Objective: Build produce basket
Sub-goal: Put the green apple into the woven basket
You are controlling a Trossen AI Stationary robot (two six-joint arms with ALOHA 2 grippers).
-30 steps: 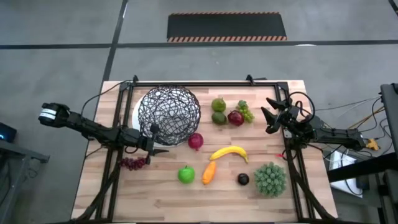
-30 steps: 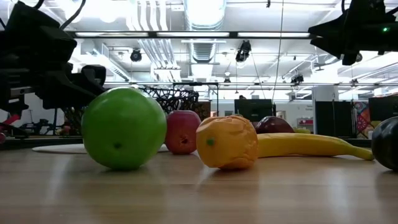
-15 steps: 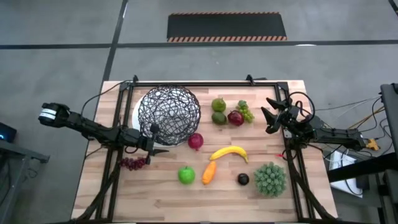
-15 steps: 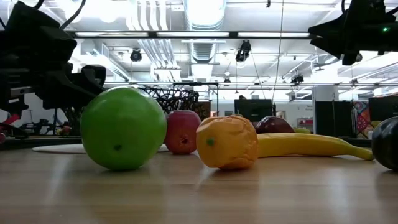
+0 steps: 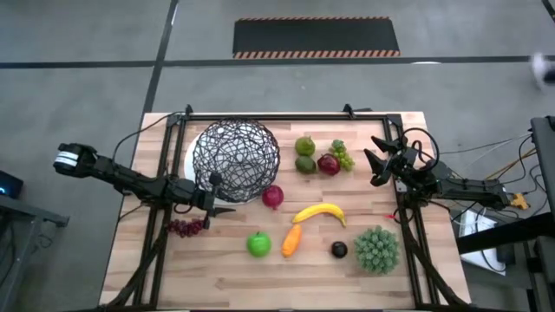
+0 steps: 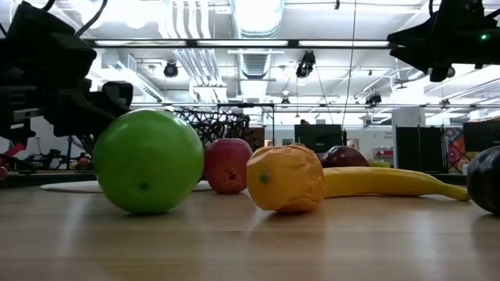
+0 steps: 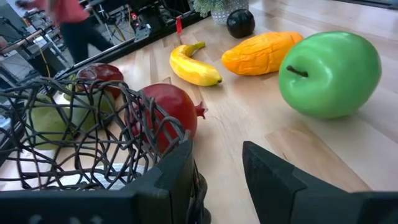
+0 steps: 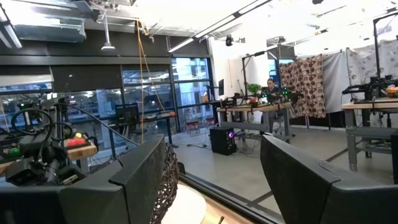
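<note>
The black wire basket (image 5: 236, 156) stands on a white plate (image 5: 189, 161) at the far left of the table. My left gripper (image 5: 222, 206) is open and level just in front of the basket's near rim, with nothing between its fingers (image 7: 217, 180). Loose on the wood lie a green apple (image 5: 258, 244), an orange piece (image 5: 291, 240), a banana (image 5: 319, 212), a dark plum (image 5: 339, 250), a red fruit (image 5: 272, 197) and purple grapes (image 5: 185, 227). A pear (image 5: 304, 146), another red fruit (image 5: 328, 164) and green grapes (image 5: 342, 154) lie farther back. My right gripper (image 5: 375, 165) is open, raised at the right edge.
A large spiky green potted plant sits at the near right. A black frame (image 5: 286, 116) runs along the table's far edge and down both sides. Bare wood lies along the near edge. A person (image 7: 68, 18) stands beyond the table in the left wrist view.
The green apple has rolled a little toward the table's left edge. Both arms have kept still.
</note>
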